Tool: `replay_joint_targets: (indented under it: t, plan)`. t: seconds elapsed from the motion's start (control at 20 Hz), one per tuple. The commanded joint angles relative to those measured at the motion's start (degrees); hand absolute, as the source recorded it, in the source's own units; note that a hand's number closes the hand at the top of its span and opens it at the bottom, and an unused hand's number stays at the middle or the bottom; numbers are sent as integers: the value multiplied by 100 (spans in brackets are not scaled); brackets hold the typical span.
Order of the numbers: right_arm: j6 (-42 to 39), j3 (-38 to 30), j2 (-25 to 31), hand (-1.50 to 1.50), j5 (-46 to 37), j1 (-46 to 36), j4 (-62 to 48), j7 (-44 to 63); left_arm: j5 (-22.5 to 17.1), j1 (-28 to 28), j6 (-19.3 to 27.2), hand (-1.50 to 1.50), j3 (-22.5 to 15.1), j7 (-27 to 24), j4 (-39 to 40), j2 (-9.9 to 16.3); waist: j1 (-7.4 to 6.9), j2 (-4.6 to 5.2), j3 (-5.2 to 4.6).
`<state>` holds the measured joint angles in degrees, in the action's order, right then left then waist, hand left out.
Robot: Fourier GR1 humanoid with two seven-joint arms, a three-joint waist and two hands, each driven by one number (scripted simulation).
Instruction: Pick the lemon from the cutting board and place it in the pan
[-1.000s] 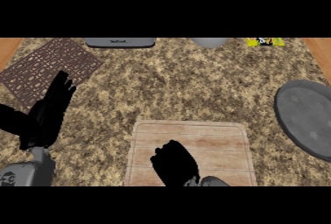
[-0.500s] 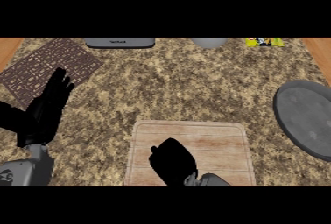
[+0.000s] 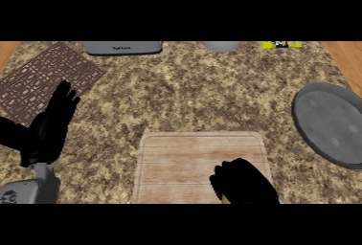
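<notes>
The wooden cutting board [image 3: 191,162] lies at the front middle of the counter. My right hand [image 3: 244,183] is over its front right corner, fingers curled down round the lemon [image 3: 224,197]. Only a thin yellow sliver of the lemon shows under the hand's left side; the rest is hidden. The grey round pan [image 3: 332,122] sits at the right edge, well apart from the hand. My left hand [image 3: 50,127] rests open at the left, fingers up, holding nothing.
A brown patterned mat [image 3: 46,79] lies at the back left. Along the back edge are a grey flat object [image 3: 121,47], a grey rounded object [image 3: 222,45] and a small yellow item [image 3: 279,44].
My right hand has shifted to the right across the cutting board, and a sliver of the lemon now shows beneath it. The left hand has barely moved.
</notes>
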<state>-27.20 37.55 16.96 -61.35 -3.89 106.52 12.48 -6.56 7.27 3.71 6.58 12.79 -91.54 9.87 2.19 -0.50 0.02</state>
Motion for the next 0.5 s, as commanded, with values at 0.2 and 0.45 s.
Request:
replay_joint_targets:
  t: [0.2, 0.45]
  plan:
    - [1070, -1021, 1402, 150, -287, 1375, 2790, -85, 3, -156, 33, 0, 99, 31, -90, 52, 119, -39, 0]
    - [1074, -2006, 1744, 150, 172, 1990, 4390, -202, -9, 55, 119, 0, 101, 243, -258, 57, 88, -18, 3]
